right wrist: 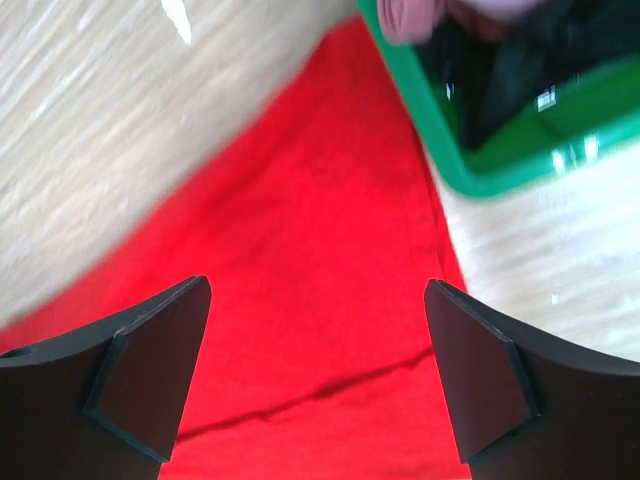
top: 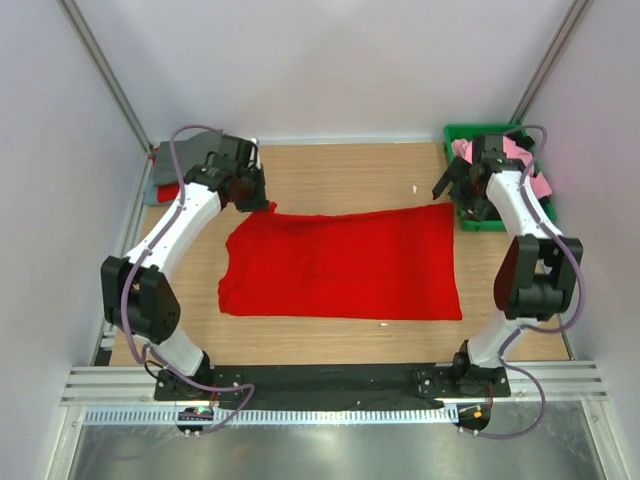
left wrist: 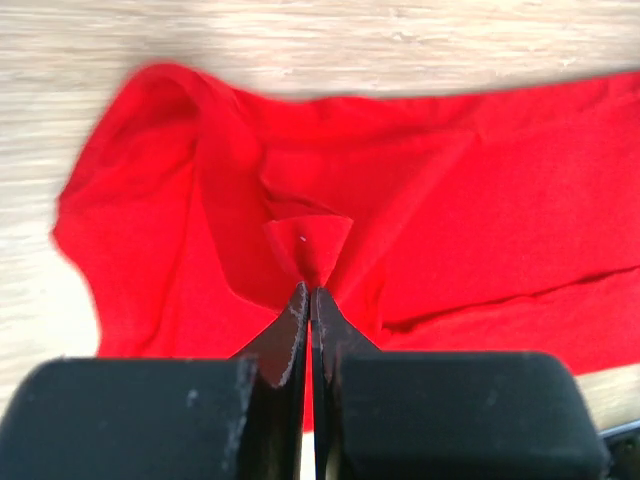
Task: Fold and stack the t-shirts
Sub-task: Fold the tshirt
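Wooden table (top: 350,170) carries the red shirt (top: 345,265); my left gripper (left wrist: 308,292) pinches its ten-o'clock corner tight. My right gripper (right wrist: 315,300) hangs wide, empty, at two o'clock; bin (right wrist: 430,130) contents blur.

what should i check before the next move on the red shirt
1. Left tool shut on a fold of the red shirt: ok.
2. Right tool open, holding nothing: ok.
3. Right tool over the shirt's corner: ok.
4. Shirt lying flat: not ok, bunched by the left tool.
5. Shirt corner clear of the green bin: cannot tell.
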Action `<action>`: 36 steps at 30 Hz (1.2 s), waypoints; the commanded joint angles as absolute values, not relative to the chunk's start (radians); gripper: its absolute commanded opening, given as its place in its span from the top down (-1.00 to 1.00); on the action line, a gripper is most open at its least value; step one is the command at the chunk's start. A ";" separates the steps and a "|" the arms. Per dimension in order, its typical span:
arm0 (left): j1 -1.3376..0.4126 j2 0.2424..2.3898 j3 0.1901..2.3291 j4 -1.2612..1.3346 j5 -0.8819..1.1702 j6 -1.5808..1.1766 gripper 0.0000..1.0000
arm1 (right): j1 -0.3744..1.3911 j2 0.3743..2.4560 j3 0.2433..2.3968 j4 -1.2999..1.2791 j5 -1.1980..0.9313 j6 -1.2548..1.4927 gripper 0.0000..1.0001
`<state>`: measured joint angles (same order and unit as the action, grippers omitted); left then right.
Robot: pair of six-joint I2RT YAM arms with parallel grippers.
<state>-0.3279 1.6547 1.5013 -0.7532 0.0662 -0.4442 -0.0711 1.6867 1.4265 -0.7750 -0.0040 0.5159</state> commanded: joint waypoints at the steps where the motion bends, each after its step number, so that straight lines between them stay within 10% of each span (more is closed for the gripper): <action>1: -0.328 1.568 1.499 -0.816 0.026 -0.384 1.00 | -0.058 1.790 1.574 -0.801 0.067 0.497 -0.88; 12: -0.302 1.568 1.428 -0.779 -0.029 -0.356 1.00 | 0.000 2.151 1.969 -0.946 0.130 0.511 -0.88; 26: -0.276 1.546 1.365 -0.747 0.037 -0.388 1.00 | 0.000 1.741 1.339 -0.703 0.206 0.540 -0.78; 36: -0.276 1.532 1.345 -0.745 0.006 -0.387 1.00 | -0.066 1.761 1.232 -0.594 0.178 0.529 -0.15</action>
<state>-0.2790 1.5768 1.3457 -0.7746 0.0177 -0.3855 -0.0250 1.7649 1.2507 -0.6746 0.1757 0.5255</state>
